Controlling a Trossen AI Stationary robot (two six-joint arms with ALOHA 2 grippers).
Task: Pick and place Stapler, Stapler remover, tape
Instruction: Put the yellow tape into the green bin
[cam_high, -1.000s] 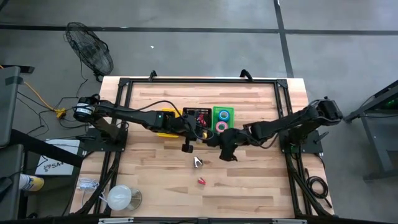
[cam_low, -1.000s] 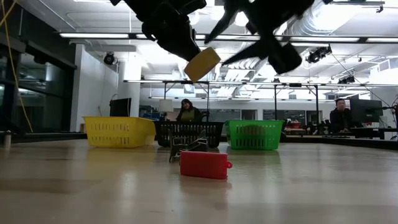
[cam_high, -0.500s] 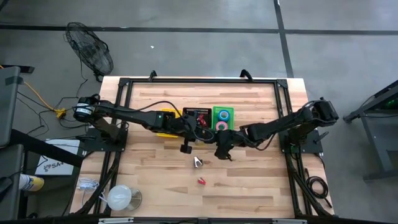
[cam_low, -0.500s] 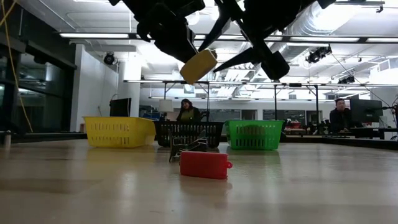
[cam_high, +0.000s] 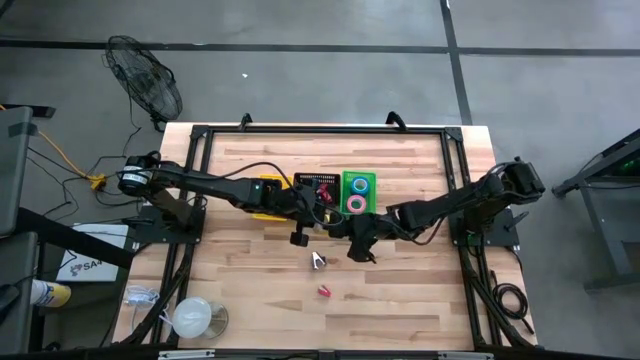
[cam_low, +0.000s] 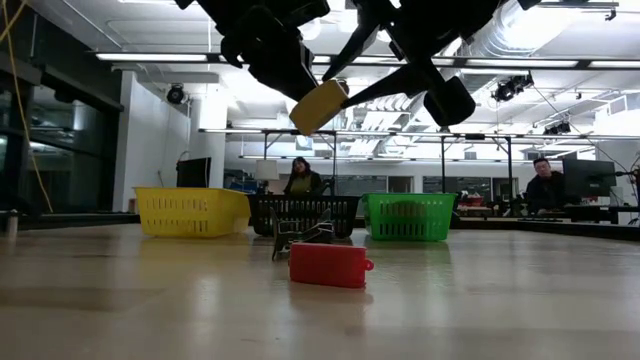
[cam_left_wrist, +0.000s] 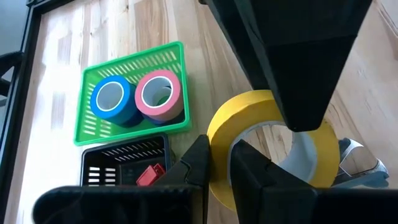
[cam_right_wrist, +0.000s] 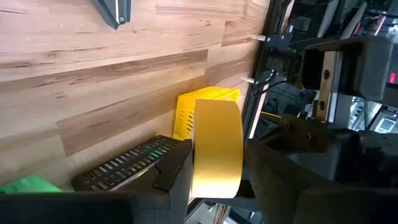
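Above table centre, the left gripper (cam_low: 275, 60) stays clamped on the yellow ring-shaped tape roll (cam_low: 319, 106) while the right gripper (cam_low: 385, 75) has narrowed its half-open fingers around it, suggesting a handover toward the green basket (cam_high: 359, 192) at one o'clock.

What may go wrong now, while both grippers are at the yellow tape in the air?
1. The left gripper holds the yellow tape above the table, with the right gripper at the same roll. If the left lets go too early, the roll may fall and roll away.
2. The green bin already holds blue tape and pink tape, so the roll may not lie flat.
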